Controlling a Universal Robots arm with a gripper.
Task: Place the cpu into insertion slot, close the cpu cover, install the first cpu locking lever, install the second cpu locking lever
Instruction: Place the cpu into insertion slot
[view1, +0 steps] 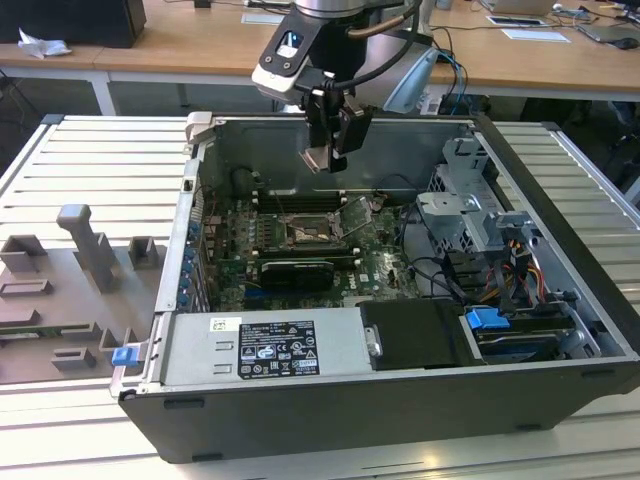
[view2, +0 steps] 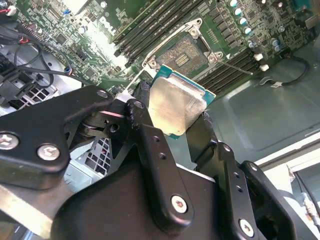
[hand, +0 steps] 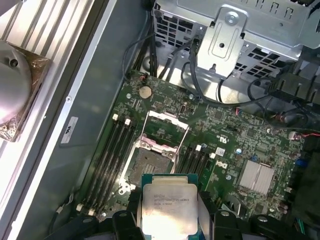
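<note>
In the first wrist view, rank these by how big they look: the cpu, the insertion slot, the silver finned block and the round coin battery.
1. cpu, nearest the camera, so it looks enlarged.
2. insertion slot, close behind and partly hidden by the cpu, so this order is unsure.
3. silver finned block.
4. round coin battery.

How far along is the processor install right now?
Done: the small square silver-topped cpu is picked up. In hand: the black gripper holds it in the air above the green board. Left: seating it in the empty square black insertion slot, closing the open thin silvery cpu cover, and both locking steps.
</note>
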